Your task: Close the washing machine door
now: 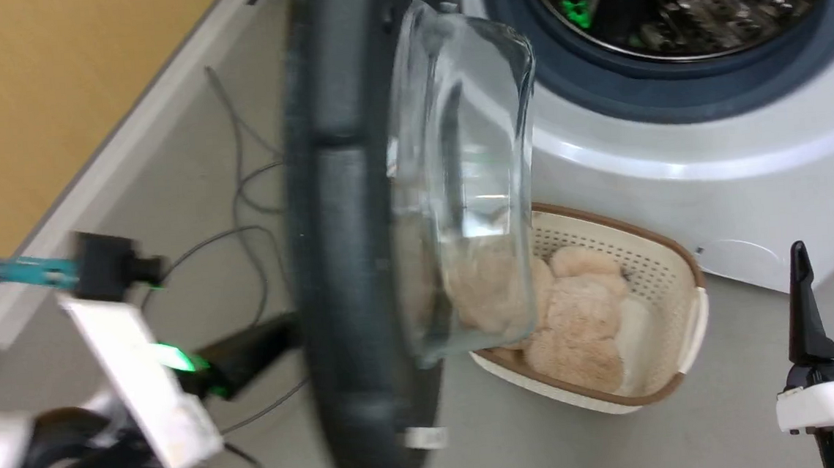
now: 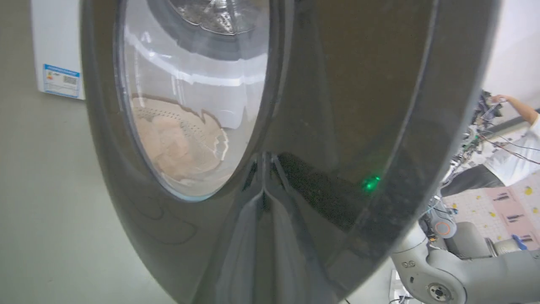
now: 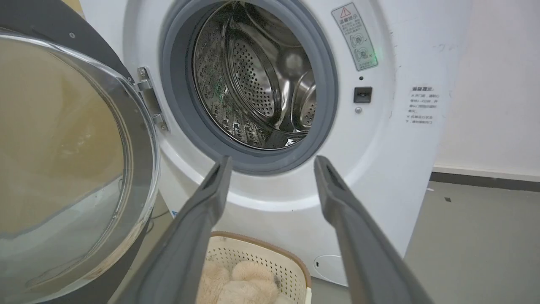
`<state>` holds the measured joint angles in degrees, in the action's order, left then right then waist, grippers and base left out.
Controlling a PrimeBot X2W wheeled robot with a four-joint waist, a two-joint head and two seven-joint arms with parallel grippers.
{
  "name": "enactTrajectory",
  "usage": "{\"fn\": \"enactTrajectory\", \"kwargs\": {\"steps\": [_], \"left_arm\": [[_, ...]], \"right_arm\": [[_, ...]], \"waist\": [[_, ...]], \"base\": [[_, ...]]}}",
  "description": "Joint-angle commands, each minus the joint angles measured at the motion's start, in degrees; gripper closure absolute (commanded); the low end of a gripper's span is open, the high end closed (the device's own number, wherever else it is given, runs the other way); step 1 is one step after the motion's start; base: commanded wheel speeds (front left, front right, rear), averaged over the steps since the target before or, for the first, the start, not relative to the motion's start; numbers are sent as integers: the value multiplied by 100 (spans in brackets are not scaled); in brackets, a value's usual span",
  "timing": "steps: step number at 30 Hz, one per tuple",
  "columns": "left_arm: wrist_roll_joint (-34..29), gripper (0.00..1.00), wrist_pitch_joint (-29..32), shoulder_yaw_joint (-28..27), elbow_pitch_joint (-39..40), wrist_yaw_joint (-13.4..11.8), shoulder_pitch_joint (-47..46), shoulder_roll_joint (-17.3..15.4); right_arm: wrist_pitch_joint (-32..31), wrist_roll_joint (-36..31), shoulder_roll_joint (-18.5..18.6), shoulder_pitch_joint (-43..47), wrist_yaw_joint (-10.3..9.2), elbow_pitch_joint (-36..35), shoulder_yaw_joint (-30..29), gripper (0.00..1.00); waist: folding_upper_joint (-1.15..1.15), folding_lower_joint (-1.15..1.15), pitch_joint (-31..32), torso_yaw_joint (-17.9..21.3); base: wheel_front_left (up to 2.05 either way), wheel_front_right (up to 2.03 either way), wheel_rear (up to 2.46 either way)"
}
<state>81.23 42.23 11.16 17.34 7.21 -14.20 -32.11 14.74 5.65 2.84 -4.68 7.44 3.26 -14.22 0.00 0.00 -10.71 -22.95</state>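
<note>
Door position: the washing machine door (image 1: pixel 345 254) stands wide open, edge-on in the head view, running from 12 to 6 o'clock just left of centre, glass bowl bulging toward 3 o'clock.
Machine: the washing machine (image 1: pixel 676 157) sits at 1 to 2 o'clock, and its steel drum (image 3: pixel 261 76) is fully uncovered.
Left fingers: the left gripper (image 2: pixel 263 192) looks pressed together, tips at the door's glossy black outer face and pinching nothing.
Right fingers: the right gripper (image 3: pixel 272 160) is spread wide and empty, well apart from the door.
Done: by my reading, the approach and the start of the push; the left arm is already swinging the door.
Left to do: the rest of the swing to the seal, then pressing until the catch meets the latch slot (image 3: pixel 363 94).
Hard to make out: the head view is blurred, and reflections hide just where the tips touch the door.
Hidden: the door's own catch; also whether the basket (image 1: pixel 691 317) at 5 o'clock is clear of the door's swing.
</note>
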Motion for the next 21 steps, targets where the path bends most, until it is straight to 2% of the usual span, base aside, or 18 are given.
{"fn": "enactTrajectory", "kwargs": {"steps": [1, 6, 13, 14, 21], "left_arm": [[19, 100, -21, 70, 66, 27, -66, 82], [-98, 100, -377, 714, 163, 27, -348, 508], [-161, 100, -1076, 1218, -274, 27, -649, 917], [-143, 100, -1272, 1380, -397, 27, -720, 1020], [-171, 100, -1924, 1812, -755, 27, -982, 1278]], "right_arm": [[26, 44, 4, -40, 5, -3, 10, 0], [26, 127, 4, -151, 5, 11, 11, 0], [26, 251, 4, -200, 5, 68, -33, 0], [26, 288, 4, -217, 5, 78, -12, 0], [26, 376, 4, -316, 5, 85, -7, 0]], "waist": [[0, 0, -3, 98], [0, 0, -60, 573], [0, 0, -83, 1220], [0, 0, -114, 1405], [0, 0, -224, 1896]], "base": [[0, 0, 0], [0, 0, 0], [0, 0, 0], [0, 0, 0], [0, 0, 0]]}}
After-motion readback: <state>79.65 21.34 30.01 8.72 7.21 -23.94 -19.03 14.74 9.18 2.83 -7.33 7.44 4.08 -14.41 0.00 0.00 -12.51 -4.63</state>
